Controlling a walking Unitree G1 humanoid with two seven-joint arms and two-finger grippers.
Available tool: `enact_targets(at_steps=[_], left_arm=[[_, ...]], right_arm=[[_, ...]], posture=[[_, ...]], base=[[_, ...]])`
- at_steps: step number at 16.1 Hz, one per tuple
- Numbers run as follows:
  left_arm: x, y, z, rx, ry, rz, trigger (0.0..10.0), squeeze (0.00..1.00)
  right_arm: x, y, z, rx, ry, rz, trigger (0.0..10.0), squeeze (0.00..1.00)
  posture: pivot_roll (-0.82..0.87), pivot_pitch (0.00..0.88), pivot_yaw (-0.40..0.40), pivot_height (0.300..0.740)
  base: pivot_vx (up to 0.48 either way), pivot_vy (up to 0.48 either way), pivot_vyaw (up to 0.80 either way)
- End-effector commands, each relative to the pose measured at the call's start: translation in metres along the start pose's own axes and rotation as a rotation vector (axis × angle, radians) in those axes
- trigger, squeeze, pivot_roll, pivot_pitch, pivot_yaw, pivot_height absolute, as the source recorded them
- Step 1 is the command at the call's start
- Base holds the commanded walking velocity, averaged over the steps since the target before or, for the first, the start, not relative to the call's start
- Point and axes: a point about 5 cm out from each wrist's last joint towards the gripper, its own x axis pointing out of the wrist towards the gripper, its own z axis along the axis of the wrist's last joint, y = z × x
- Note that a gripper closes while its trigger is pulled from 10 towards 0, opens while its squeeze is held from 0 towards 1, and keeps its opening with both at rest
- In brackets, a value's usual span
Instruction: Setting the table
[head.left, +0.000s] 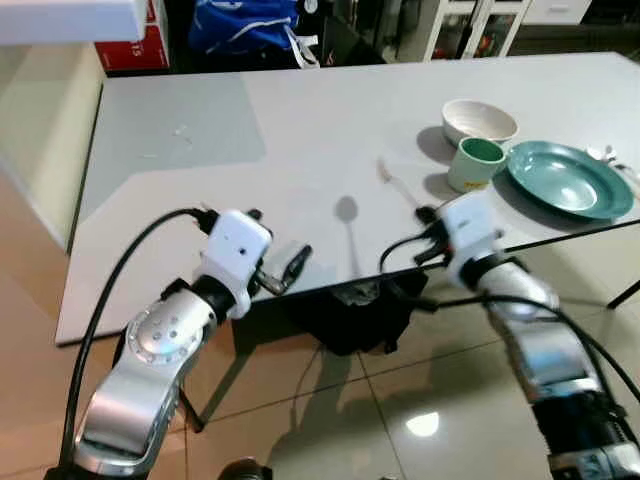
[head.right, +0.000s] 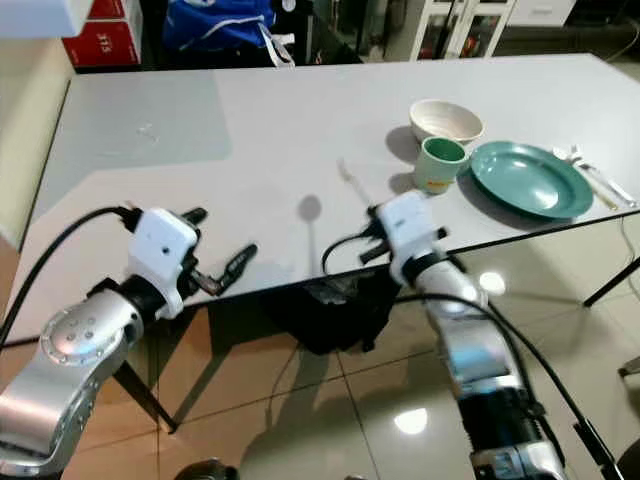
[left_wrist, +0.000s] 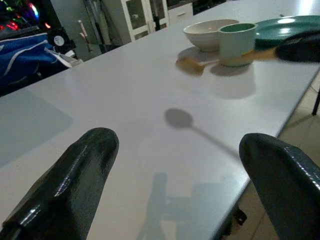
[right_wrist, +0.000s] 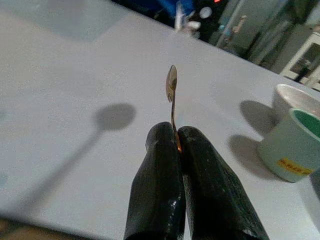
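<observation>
A spoon (right_wrist: 171, 87) is clamped by its handle between the pressed-together fingers of the right gripper (right_wrist: 178, 145), held above the grey table (head.left: 300, 150) near its front edge. Beyond it stand a green cup (head.left: 476, 163), a white bowl (head.left: 479, 122) and a teal plate (head.left: 568, 178), their insides bare as far as visible. The left gripper (left_wrist: 175, 165) hovers with fingers spread.
</observation>
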Motion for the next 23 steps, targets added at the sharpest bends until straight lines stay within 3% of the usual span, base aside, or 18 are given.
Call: enact_targets(at_steps=[1,7,10,21,23], left_arm=[[-0.003,-0.005,0.003,0.003,-0.006,-0.032,10.0,0.00],[-0.014,-0.017,0.005,-0.004,0.005,-0.114,10.0,0.00],[-0.015,-0.019,0.008,-0.019,0.003,-0.137,10.0,0.00],[-0.018,-0.027,0.010,-0.042,0.013,-0.202,10.0,0.00],[-0.018,-0.029,0.011,-0.054,0.011,-0.226,10.0,0.00]], right_arm=[[0.008,-0.005,0.000,-0.048,-0.005,-0.002,10.0,0.00],[0.036,-0.006,-0.010,-0.069,-0.019,-0.046,10.0,0.00],[0.049,-0.002,-0.007,-0.043,-0.066,0.003,10.0,0.00],[0.063,0.006,-0.010,-0.087,-0.024,0.024,10.0,0.00],[0.063,0.006,-0.011,-0.088,-0.020,0.019,10.0,0.56]], posture=[[0.09,0.090,-0.074,0.740],[0.12,0.120,-0.076,0.740],[0.12,0.133,-0.065,0.740],[0.14,0.146,-0.063,0.740],[0.14,0.145,-0.062,0.740]], base=[[0.000,0.000,0.00],[0.000,0.000,0.00],[0.000,0.000,0.00],[0.000,0.000,0.00],[0.000,0.000,0.00]])
